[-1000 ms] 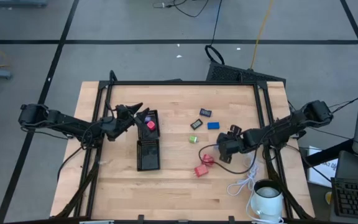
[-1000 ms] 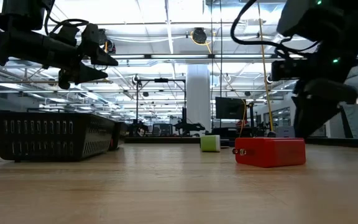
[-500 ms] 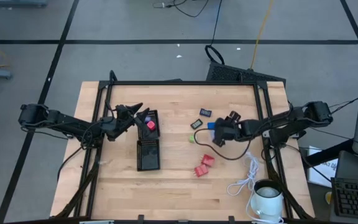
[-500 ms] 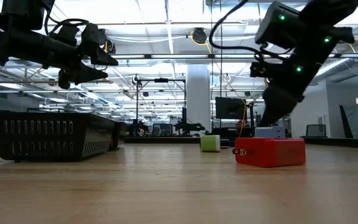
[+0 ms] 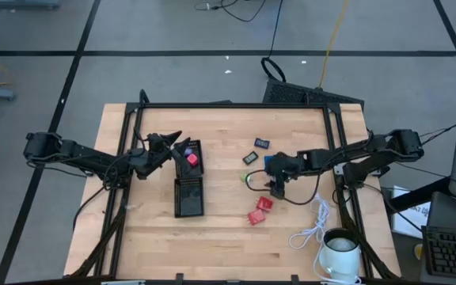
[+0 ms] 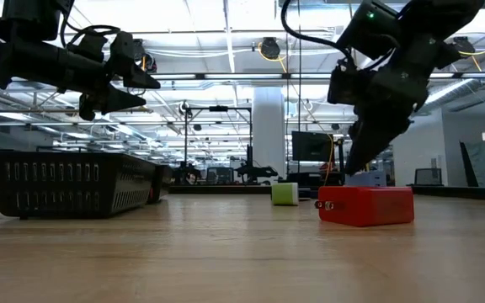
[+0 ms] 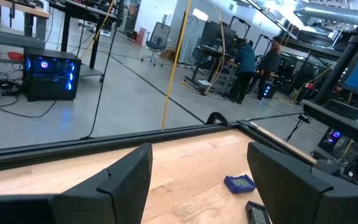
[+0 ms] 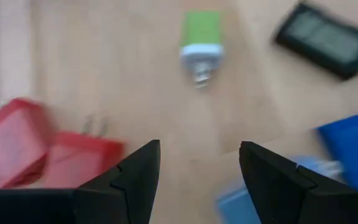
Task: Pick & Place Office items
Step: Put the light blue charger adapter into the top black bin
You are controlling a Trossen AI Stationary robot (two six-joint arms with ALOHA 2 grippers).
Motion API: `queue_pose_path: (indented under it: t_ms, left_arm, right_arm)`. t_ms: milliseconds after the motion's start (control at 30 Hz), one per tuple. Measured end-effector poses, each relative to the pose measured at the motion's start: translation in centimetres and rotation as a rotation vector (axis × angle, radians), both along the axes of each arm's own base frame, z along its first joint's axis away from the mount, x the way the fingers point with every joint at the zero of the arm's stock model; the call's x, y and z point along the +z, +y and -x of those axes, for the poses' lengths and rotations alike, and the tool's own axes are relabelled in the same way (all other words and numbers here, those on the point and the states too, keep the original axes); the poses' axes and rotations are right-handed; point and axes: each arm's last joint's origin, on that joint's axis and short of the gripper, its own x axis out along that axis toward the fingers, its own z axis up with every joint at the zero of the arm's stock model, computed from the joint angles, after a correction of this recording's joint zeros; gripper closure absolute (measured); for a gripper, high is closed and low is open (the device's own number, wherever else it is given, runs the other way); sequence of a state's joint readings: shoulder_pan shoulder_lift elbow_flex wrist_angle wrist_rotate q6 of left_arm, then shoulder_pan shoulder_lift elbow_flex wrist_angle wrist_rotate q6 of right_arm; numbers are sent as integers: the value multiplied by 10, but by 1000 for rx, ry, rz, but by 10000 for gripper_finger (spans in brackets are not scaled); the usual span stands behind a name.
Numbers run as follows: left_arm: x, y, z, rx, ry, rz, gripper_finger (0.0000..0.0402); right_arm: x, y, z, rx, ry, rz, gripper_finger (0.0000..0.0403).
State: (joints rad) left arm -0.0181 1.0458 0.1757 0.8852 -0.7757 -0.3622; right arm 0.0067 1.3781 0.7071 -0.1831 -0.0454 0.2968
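Desk (image 5: 157, 237) of light wood, black rail frame along its left, far and right edges. Black tray (image 5: 189, 187) sits left of centre, long axis running near to far, a red piece (image 5: 191, 159) and a purple piece (image 5: 187, 150) in its far end. Left gripper (image 5: 174, 142) hovers at the tray's far-left corner, above the rim, fingers (image 7: 126, 180) spread apart with nothing between them; in the low view it hangs well clear of the tray's top edge (image 6: 74, 154).

Right gripper (image 5: 277, 188) is over the middle of the desk, pointing down, fingers (image 8: 135, 171) spread, empty, not touching the wood. Green piece (image 5: 248, 179) lies just beside it on the tray side; blue piece (image 5: 269, 161) just beyond it, partly under the arm. A dark blue piece and a black piece (image 5: 256, 150) lie farther toward the far edge, apart from each other. Two red pieces (image 5: 260, 210) lie touching, nearer than the gripper. In the right wrist view green piece (image 8: 201, 34), red pieces (image 8: 48, 149) and blue piece (image 8: 353, 146) ring the fingers with bare wood between.

White coiled cable (image 5: 313, 229) and white mug (image 5: 340, 249) crowd the near-right corner. Near-left part of the desk is open wood.
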Motion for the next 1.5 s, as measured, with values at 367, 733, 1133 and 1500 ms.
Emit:
queue_pose_path:
  t_ms: [367,733,1133,1500]
  left_arm:
    - [0,0,0,0,-1,0,142]
    - [0,0,0,-1,-10,10,135]
    - [0,0,0,-1,-10,10,135]
    - [0,0,0,-1,-10,9,135]
  right_arm:
    - [-10,5,18,-72,220,-72,193]
    - [-15,-4,34,-254,366,187,193]
    - [-14,-2,28,-338,307,48,193]
    - [6,-4,27,-336,158,-1,193]
